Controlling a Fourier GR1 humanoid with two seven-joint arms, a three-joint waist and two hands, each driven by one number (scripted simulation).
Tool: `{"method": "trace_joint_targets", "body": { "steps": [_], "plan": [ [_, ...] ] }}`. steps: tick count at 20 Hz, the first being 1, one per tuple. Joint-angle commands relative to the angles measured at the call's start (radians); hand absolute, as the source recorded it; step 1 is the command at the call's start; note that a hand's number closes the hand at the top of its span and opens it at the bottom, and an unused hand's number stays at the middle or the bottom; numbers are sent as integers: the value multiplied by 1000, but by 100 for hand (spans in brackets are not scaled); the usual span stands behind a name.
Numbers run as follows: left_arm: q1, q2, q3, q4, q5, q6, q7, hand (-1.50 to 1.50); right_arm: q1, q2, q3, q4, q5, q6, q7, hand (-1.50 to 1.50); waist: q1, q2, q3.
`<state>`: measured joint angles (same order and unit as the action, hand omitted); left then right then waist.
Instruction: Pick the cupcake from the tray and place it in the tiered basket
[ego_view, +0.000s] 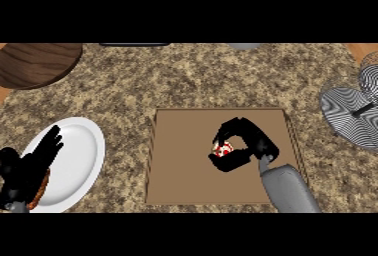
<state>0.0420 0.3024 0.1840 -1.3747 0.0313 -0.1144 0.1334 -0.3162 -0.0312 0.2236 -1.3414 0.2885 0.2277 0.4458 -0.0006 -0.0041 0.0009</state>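
On the counter, the tray lies in the middle and carries the cupcake within the right hand, with the plate to its left and the tiered basket to its right.

The counter looks like speckled stone; the tray is matt brown, like cardboard; the plate at the left edge is smooth white; the bowl at the far-left corner shows dark wood grain.

speckled brown granite counter, even light
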Motion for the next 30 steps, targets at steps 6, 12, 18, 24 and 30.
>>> {"method": "trace_joint_targets", "body": {
  "steps": [6,12,18,24,30],
  "plan": [
    [-21,0,-8,-5,-1,-6,12,0,-270,-78,-82,153,434,-379,493,150,40,11,-16],
    [-29,-4,-32,-12,-9,-20,17,0,-530,-114,-64,280,750,-444,858,150,76,9,-12],
    [-53,0,-18,22,-13,-4,33,0,-742,-96,-59,372,1017,-383,1027,150,49,7,-8],
    [-56,-26,-30,-7,-22,25,54,0,-886,-108,-183,478,1125,-409,1016,150,43,13,-2],
    [-24,-10,-11,6,-18,9,28,0,-917,-168,-282,525,1197,-478,938,150,30,12,-2]
  ]
}}
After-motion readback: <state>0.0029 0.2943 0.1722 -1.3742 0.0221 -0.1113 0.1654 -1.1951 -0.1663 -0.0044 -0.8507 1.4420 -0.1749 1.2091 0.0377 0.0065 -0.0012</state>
